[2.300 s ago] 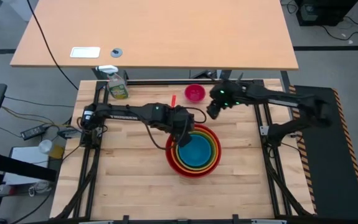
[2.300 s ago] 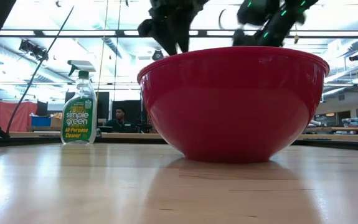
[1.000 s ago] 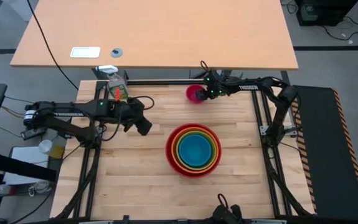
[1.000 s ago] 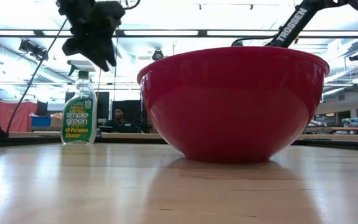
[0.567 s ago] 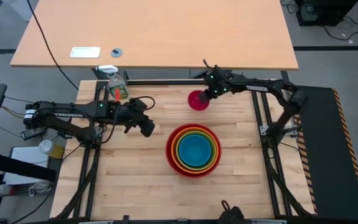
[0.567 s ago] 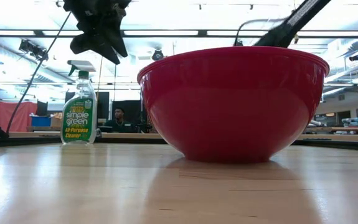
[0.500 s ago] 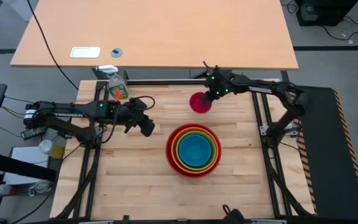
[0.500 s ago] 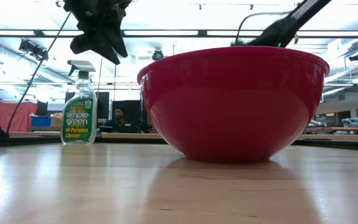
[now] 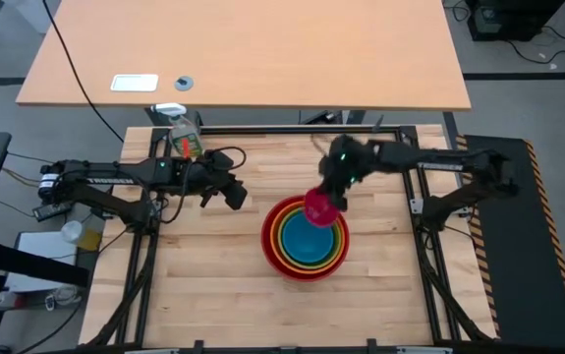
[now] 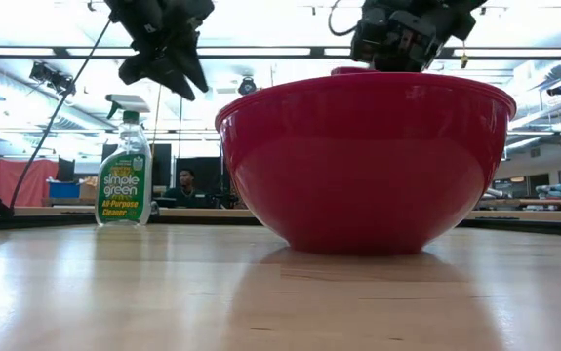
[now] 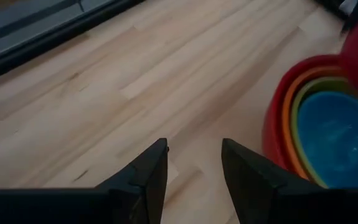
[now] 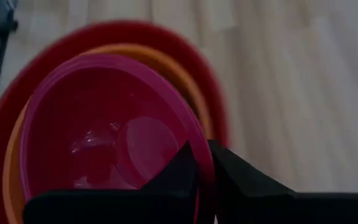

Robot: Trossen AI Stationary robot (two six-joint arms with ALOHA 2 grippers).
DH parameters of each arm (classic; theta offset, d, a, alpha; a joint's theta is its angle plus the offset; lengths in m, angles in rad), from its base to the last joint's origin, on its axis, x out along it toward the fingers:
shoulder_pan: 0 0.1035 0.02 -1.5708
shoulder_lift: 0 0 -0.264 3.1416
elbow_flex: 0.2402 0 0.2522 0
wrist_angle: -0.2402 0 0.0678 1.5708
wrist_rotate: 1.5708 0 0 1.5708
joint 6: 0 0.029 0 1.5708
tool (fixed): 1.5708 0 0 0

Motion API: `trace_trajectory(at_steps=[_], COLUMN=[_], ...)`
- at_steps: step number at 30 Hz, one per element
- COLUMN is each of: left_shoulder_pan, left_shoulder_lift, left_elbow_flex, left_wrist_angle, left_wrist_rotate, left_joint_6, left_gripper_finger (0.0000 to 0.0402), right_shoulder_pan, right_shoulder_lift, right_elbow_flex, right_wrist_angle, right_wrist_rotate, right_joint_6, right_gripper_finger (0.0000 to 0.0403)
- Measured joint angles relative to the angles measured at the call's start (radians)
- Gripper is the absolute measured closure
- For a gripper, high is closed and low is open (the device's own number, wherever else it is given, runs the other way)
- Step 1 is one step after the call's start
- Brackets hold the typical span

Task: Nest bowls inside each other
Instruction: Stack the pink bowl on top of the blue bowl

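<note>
A red bowl stands on the wooden table with an orange, a lime green and a blue bowl nested in it. The small pink bowl hangs over the stack's far rim, with my right gripper shut on it. In the low view only the pink rim shows above the red bowl. My left gripper hovers open above bare table to the left of the stack, with nothing between its fingers. My right gripper pinches the pink bowl's rim, one finger inside the bowl and one outside. The fingers slant down from the table's far right. The bowl is lifted clear, mouth up, over the far part of the nested stack.
A spray bottle with yellow-green liquid stands at the table's far left corner. Bare wood lies to the left of, to the right of and nearer than the stack. A second table stands beyond the far edge.
My right gripper has lifted the pink bowl from the table's far part and carried it toward the near edge and up, over the stack's far rim, rolling its wrist on the way.
</note>
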Motion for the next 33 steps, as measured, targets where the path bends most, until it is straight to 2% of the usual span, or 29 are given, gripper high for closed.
trace_trajectory(at_steps=[6, 12, 19, 23, 27, 33], left_shoulder_pan=[-0.005, -0.01, -0.017, -0.027, -0.027, -0.027], left_shoulder_lift=[0.006, 0.006, 0.006, 0.006, 0.006, 0.006], left_elbow_flex=[0.0, 0.0, 0.0, 0.0, 0.0, 0.0], left_wrist_angle=[0.05, 0.05, 0.052, 0.059, 0.069, 0.071], left_wrist_rotate=[-0.002, 0.0, 0.0, 0.0, 0.0, 0.0], left_joint_6=[-0.009, -0.058, -0.116, -0.118, -0.118, -0.078], left_gripper_finger=[0.0249, 0.0249, 0.0249, 0.0249, 0.0249, 0.0249], right_shoulder_pan=[0.178, 0.265, 0.302, 0.306, 0.306, 0.266], right_shoulder_lift=[0.114, 0.19, 0.216, 0.213, 0.21, 0.174], right_elbow_flex=[0.0, 0.0, 0.0, 0.0, 0.0, 0.075], right_wrist_angle=[0.048, 0.059, 0.062, 0.065, 0.064, -0.037], right_wrist_rotate=[0.099, 0.254, 0.27, 0.27, 0.27, 0.284], right_joint_6=[0.07, 0.075, 0.049, 0.03, 0.018, 0.07], right_gripper_finger=[0.0361, 0.0361, 0.0354, 0.0329, 0.0285, 0.0232])
